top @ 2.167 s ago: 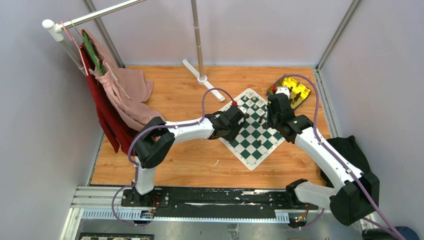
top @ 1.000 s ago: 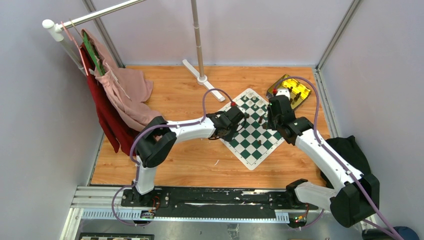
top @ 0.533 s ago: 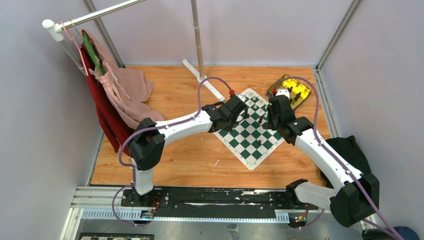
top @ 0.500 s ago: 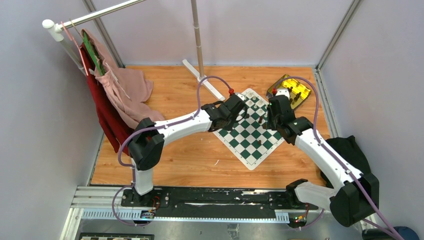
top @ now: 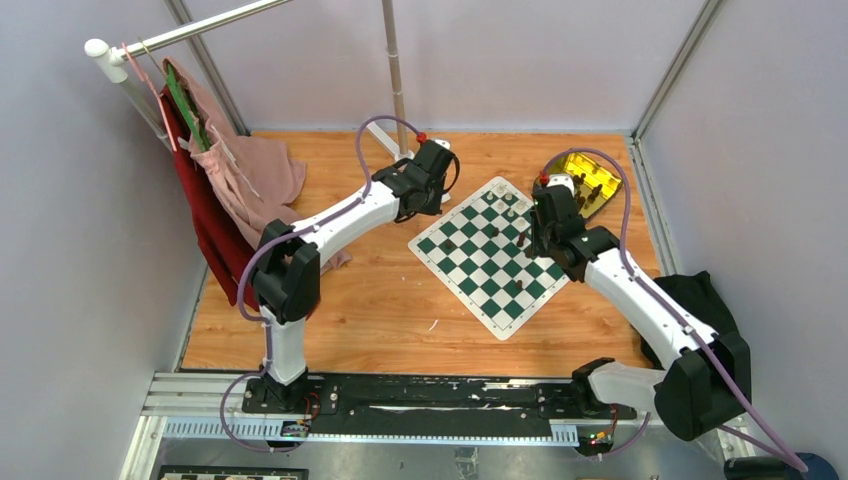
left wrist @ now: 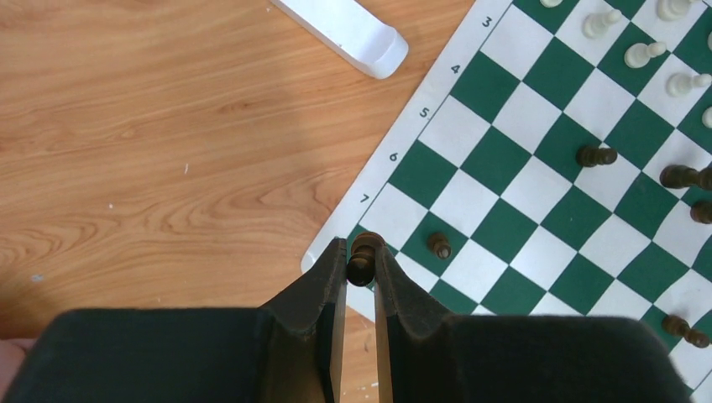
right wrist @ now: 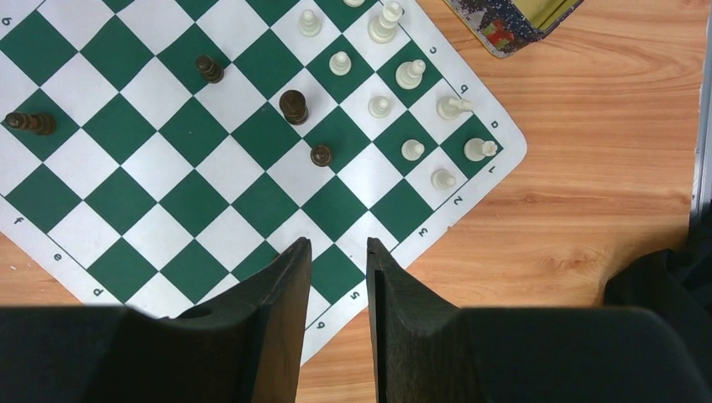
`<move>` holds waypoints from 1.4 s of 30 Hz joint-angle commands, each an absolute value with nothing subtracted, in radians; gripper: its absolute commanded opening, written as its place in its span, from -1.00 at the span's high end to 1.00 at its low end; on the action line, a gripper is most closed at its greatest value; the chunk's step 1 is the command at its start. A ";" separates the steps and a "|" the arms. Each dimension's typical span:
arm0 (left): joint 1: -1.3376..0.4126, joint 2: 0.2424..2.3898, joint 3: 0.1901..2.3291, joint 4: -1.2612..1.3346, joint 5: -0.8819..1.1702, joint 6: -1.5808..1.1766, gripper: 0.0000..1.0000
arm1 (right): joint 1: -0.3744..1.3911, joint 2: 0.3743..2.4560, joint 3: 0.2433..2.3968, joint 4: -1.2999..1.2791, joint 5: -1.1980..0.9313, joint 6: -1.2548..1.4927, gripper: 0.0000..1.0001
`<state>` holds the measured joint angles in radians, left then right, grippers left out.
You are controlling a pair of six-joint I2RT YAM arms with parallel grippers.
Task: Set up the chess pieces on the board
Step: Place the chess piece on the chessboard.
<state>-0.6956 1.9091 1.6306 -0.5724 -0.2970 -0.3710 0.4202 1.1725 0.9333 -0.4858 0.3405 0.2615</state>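
The board (top: 470,262) lies as a diamond on the wooden floor. My left gripper (left wrist: 361,252) is shut on a dark brown chess piece (left wrist: 363,259) and holds it over the board's corner by the row marked 7; from above it (top: 440,198) is at the board's left corner. A dark pawn (left wrist: 437,244) stands one square away. My right gripper (right wrist: 338,245) is open and empty above the board's edge by the marks 5 and 6. Several white pieces (right wrist: 411,74) stand in two rows by the far corner. Dark pieces (right wrist: 293,106) stand scattered mid-board.
The gold tin (top: 585,180) lies just beyond the board's far-right edge and holds a few dark pieces. The white pole stand's foot (left wrist: 344,29) lies close to the board's far-left edge. Red and pink clothes (top: 230,190) hang at the left. A black bag (top: 700,300) sits at the right.
My left arm has swung from over the board's left side out to its far-left corner, holding the dark piece. My right gripper has hardly moved.
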 commanded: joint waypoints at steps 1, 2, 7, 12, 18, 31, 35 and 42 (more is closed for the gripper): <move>-0.679 1.983 1.662 -0.555 -0.229 -0.363 1.00 | 0.407 1.197 0.974 -0.490 0.343 0.252 0.31; -0.677 1.993 1.664 -0.549 -0.219 -0.366 1.00 | 0.407 1.205 0.978 -0.489 0.343 0.253 0.31; -0.676 2.030 1.652 -0.530 -0.187 -0.378 1.00 | 0.407 1.235 0.990 -0.488 0.338 0.252 0.31; -0.676 2.056 1.649 -0.521 -0.176 -0.376 1.00 | 0.407 1.257 0.997 -0.482 0.332 0.252 0.31; -0.673 2.079 1.651 -0.516 -0.170 -0.374 1.00 | 0.407 1.275 0.994 -0.472 0.324 0.254 0.31; -0.673 2.122 1.643 -0.505 -0.167 -0.383 1.00 | 0.407 1.285 0.991 -0.467 0.321 0.251 0.31; -0.673 2.134 1.649 -0.508 -0.167 -0.382 1.00 | 0.407 1.288 0.990 -0.465 0.320 0.252 0.31; -0.673 2.144 1.643 -0.513 -0.164 -0.383 1.00 | 0.406 1.297 0.992 -0.460 0.317 0.255 0.31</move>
